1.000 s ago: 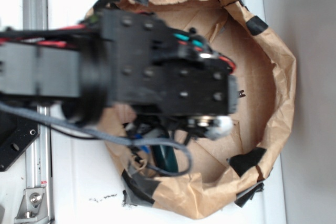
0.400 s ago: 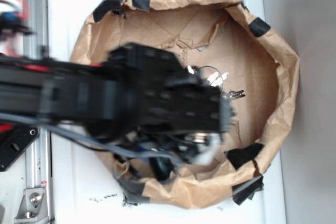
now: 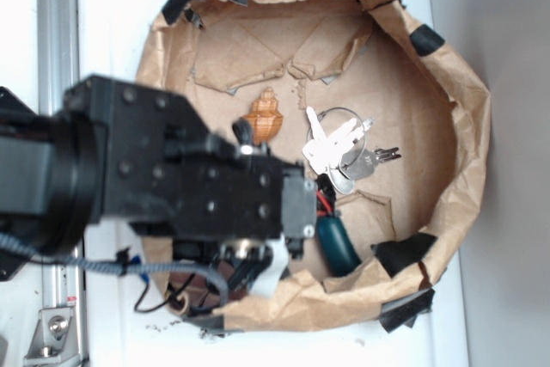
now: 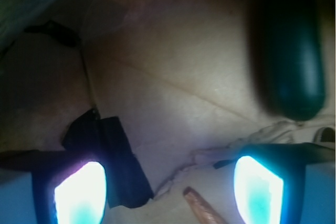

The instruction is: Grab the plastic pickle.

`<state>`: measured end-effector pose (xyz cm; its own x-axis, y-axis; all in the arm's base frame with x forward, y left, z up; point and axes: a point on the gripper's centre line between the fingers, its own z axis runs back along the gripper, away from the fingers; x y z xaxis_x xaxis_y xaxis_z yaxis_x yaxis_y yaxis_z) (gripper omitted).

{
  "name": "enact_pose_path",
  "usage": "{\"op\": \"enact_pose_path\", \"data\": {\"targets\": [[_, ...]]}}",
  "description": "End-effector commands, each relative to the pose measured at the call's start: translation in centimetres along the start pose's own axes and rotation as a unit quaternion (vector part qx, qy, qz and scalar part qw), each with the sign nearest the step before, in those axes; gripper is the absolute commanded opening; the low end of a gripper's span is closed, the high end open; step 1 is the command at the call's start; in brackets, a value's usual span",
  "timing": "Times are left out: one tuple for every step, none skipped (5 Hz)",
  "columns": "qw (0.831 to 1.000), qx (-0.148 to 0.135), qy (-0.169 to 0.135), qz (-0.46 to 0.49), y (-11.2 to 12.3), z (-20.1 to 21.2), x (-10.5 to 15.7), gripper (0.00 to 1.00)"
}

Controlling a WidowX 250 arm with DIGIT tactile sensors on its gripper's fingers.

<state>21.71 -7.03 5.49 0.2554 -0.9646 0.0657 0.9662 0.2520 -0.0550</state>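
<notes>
My tool (image 4: pixel 168 187) stands open and empty: in the wrist view both fingertips (image 4: pixel 79 192) glow at the bottom edge, well apart, with black tape and a small brown piece between them. The plastic pickle (image 4: pixel 293 51) lies at the upper right of that view, outside the gap and beyond the right fingertip, its long axis running roughly away from the tool. In the exterior view the plastic pickle (image 3: pixel 338 242) rests on the floor of the brown paper bowl (image 3: pixel 468 126), near its lower rim and just beside my wrist housing, which hides one end. The bunch of keys (image 3: pixel 339 148) lies just above it, with the seashell (image 3: pixel 266 115) further left; both are apart from the pickle. My judgement is that the approach is not yet aligned. To do it well I should shift the tool sideways until the pickle sits centred between the fingertips, keep the jaws spread, straddle its narrow width, not its length, descend close to the paper, then close. The risks are that the smooth rounded surface squirts out of an off-centre pinch, and that the crumpled rim or black tape (image 4: pixel 107 163) catches a fingertip.
</notes>
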Motion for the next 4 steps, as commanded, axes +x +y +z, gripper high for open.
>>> {"op": "enact_pose_path", "data": {"targets": [[0.996,0.068,-0.037,0.035,-0.7,0.1,2.6,1.00],[0.981,0.100,-0.063,0.157,1.3,1.5,2.7,1.00],[0.969,0.106,-0.085,0.205,2.9,2.6,2.8,1.00],[0.964,0.102,-0.087,0.229,4.3,2.3,3.6,1.00]]}}
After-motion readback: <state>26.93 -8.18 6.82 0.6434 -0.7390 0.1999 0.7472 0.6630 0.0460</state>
